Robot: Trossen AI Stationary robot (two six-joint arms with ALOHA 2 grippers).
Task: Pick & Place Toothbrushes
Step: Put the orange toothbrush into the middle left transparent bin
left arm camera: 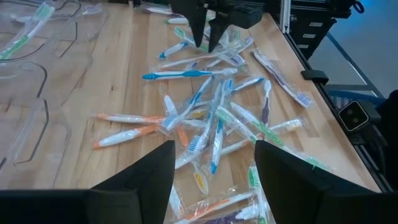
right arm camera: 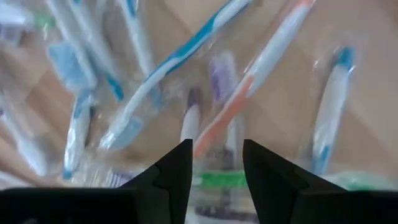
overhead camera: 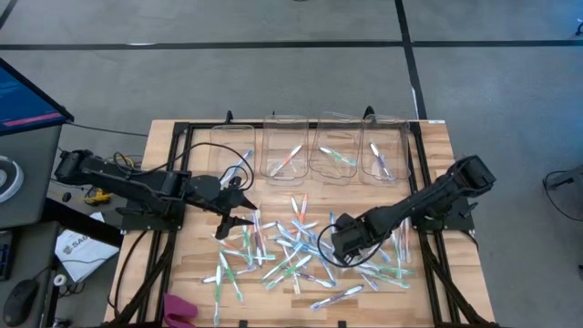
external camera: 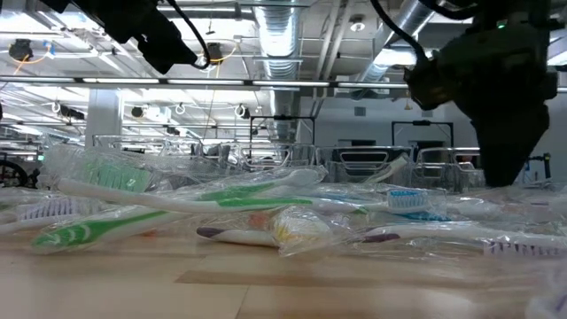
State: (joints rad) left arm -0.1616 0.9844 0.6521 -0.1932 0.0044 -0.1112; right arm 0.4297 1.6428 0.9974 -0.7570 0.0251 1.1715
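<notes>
Now the right claw (overhead camera: 333, 239) hangs low over the heap of toothbrushes (overhead camera: 291, 248), fingers spread, pinching nothing; left claw (overhead camera: 239, 202), also spread, waits beside the heap.

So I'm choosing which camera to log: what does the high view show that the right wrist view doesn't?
Only the high view shows the four clear bins, the left end effector and the whole table. Only the right wrist view shows the right end effector close up, open over a purple toothbrush. Both show the toothbrushes scattered on wood.
</notes>
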